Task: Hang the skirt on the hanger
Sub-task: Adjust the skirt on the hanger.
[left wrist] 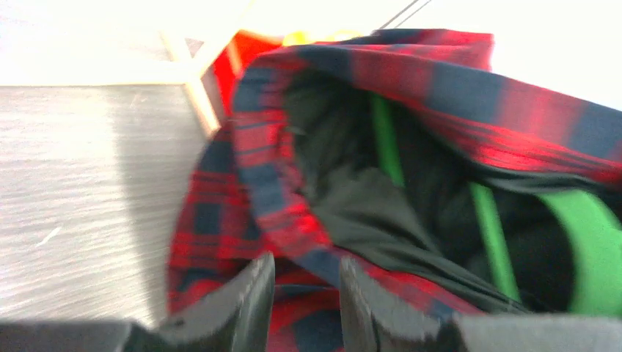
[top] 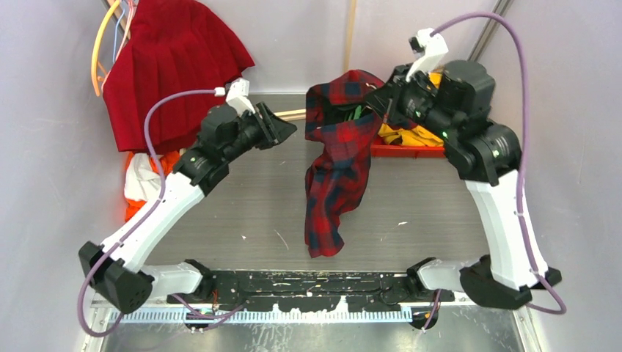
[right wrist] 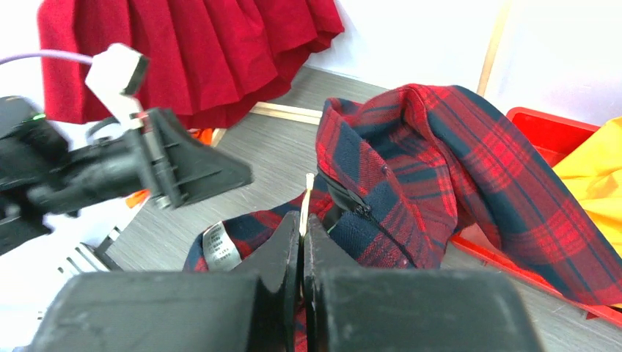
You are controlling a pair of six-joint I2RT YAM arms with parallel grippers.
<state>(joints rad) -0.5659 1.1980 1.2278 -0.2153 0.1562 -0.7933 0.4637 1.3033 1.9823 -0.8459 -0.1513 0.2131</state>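
At the far left the red skirt (top: pixel 170 67) hangs against the wall (top: pixel 44 147), while the right gripper (top: pixel 379 99), pinched shut, holds up the plaid skirt (top: pixel 337 169) for the narrowly parted, empty left gripper (top: pixel 288 130), apparently to fit it on the hanger.

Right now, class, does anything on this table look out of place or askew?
Yes. The plaid skirt sits askew. It is bunched up high at the right tool, its tail trails down onto the table, and a green hanger is half buried inside it. The red skirt hangs at the back left, away from both tools.
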